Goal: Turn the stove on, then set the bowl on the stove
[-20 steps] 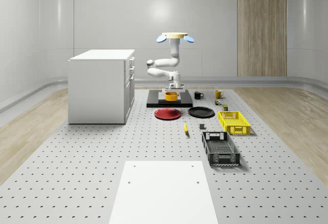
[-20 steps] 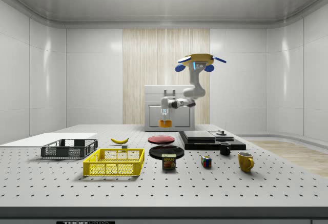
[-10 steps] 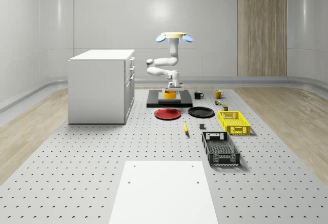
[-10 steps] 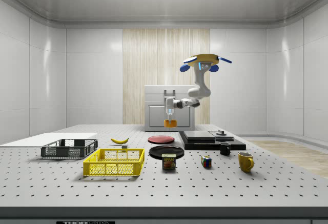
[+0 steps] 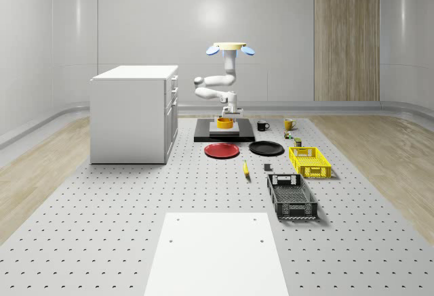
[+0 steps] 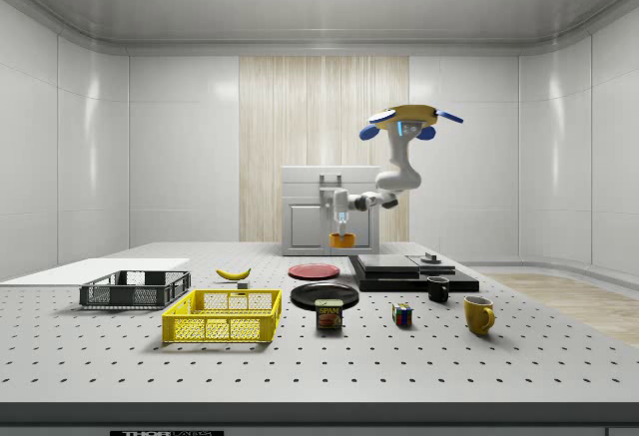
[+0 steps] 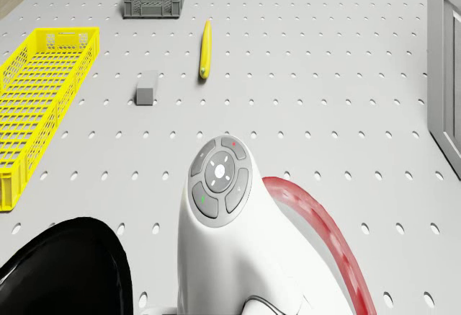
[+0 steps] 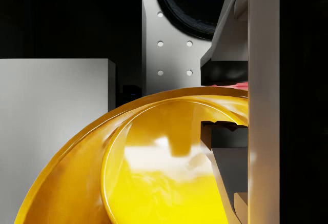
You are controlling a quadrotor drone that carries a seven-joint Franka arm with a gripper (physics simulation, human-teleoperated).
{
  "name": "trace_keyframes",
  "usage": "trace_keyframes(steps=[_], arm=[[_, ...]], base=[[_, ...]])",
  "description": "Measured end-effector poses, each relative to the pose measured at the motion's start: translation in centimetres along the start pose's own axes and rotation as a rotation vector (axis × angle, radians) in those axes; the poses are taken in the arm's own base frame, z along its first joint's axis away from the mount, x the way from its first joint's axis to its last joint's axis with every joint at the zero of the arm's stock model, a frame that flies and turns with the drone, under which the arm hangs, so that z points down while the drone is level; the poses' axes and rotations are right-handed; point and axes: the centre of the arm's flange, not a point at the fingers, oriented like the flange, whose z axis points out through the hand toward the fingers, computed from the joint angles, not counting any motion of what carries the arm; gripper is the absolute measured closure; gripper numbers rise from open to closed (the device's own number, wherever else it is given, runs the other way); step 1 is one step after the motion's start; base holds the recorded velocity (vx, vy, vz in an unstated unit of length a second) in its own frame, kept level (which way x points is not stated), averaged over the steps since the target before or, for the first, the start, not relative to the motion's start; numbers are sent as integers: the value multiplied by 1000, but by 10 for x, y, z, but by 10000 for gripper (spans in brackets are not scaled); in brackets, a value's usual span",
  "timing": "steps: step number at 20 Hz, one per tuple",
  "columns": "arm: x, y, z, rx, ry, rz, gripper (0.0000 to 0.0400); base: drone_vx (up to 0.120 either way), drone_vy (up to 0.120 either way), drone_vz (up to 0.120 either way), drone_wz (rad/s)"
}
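Simulated workshop with a wide perforated counter. Drone in hover above the black stove at the far end, beside a white cabinet. Arm folded down from the drone, claw pointing straight down and pinched tight on the rim of the yellow bowl, 1 finger inside the wall and 1 outside. Bowl in the air, clear of every surface. From the side, about level with the stove's near edge, a little above the slab, roughly between the red plate and the stove. From the wrist, grey burner plate off to 1 side of the bowl, not beneath it. No way to tell here whether the stove is on. Likely step in hand: carrying the bowl over the burner. To do it well: keep the bowl level and the pinch firm, travel across until centred over the grey plate and clear of the knob, then lower gently until the base sits flat before opening. Main risk: releasing too soon, with the bowl half off the edge or tipping from its 1-sided rim hold.
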Motion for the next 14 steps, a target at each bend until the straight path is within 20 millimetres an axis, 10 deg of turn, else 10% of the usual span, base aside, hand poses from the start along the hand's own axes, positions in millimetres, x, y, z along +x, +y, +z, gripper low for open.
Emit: trace_keyframes(steps=[14], arm=[[0, 0, 0, 0, 0, 0, 300]], base=[[-120, 0, -34, 0]])
